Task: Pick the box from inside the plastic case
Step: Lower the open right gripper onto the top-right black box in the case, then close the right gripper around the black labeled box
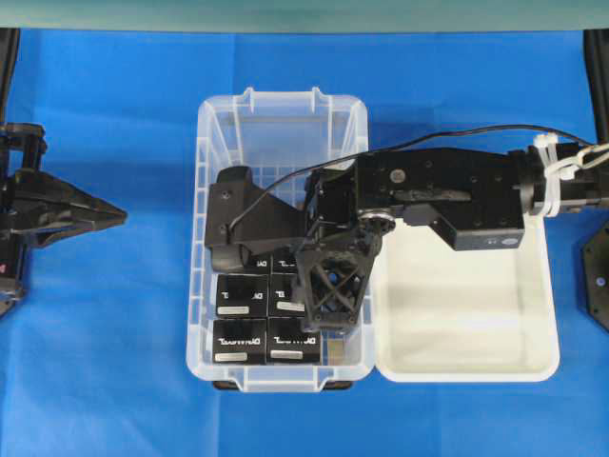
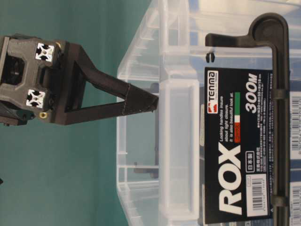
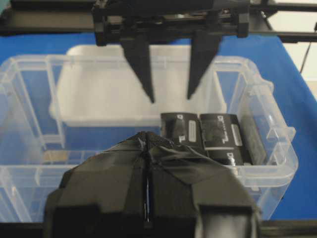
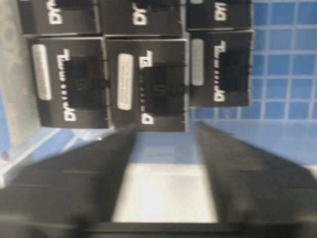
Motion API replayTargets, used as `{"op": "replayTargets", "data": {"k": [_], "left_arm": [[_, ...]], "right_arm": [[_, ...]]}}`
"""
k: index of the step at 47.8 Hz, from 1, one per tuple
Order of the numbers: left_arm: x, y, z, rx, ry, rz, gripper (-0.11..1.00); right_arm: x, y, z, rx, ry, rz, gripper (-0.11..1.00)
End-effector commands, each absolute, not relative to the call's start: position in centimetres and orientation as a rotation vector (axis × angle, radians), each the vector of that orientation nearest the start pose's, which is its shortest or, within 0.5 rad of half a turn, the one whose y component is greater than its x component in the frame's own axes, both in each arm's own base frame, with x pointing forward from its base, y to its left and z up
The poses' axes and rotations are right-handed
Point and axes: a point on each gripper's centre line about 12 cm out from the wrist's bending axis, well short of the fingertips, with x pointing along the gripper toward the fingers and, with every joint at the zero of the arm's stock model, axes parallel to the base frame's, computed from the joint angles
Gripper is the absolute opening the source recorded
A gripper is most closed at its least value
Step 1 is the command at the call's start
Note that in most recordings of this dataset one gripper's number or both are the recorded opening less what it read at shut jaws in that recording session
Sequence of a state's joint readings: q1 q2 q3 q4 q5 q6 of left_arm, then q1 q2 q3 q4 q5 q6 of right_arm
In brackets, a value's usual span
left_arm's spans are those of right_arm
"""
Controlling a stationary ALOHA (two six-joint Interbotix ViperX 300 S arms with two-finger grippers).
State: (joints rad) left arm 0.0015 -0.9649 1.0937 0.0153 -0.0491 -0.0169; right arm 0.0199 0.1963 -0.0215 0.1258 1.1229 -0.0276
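spread right gripper [image 1: 224, 224] over matte black cuboid box [image 4: 148, 84] inside clear plastic case [image 1: 214, 114]

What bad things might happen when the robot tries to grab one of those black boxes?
The black boxes sit packed edge to edge in the plastic case, so an open finger of the right gripper might land on a neighbour instead of slipping beside one. A lifted box could also drag the next one. The fingers might bump the case's clear wall.

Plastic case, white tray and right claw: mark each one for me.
plastic case [image 1: 284, 107]: overhead exterior view, on its far rim by the handle.
white tray [image 1: 466, 369]: overhead exterior view, on its near rim.
right claw [image 3: 168, 96]: left wrist view, midway between its open fingertips.
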Motion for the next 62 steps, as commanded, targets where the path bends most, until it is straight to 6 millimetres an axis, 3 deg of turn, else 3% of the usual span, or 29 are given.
{"op": "replayTargets", "data": {"k": [1, 4, 8, 32, 62], "left_arm": [[20.5, 0.1, 31.0, 0.0, 0.052, 0.007, -0.06], [20.5, 0.2, 31.0, 0.0, 0.052, 0.011, -0.06], [20.5, 0.3, 31.1, 0.0, 0.051, 0.013, -0.06], [20.4, 0.4, 31.1, 0.0, 0.049, 0.017, -0.06], [20.2, 0.4, 31.4, 0.001, 0.035, 0.019, -0.06]], "right_arm": [[44.8, 2.5, 24.3, 0.076, 1.284, 0.11, 0.77], [45.0, 2.7, 24.1, 0.065, 1.268, 0.121, 0.92], [45.2, 2.8, 23.6, 0.065, 1.255, 0.119, 1.0], [46.2, 2.6, 20.7, 0.046, 1.265, 0.107, 0.98], [45.9, 3.3, 20.2, 0.044, 1.287, 0.116, 0.98]]}}
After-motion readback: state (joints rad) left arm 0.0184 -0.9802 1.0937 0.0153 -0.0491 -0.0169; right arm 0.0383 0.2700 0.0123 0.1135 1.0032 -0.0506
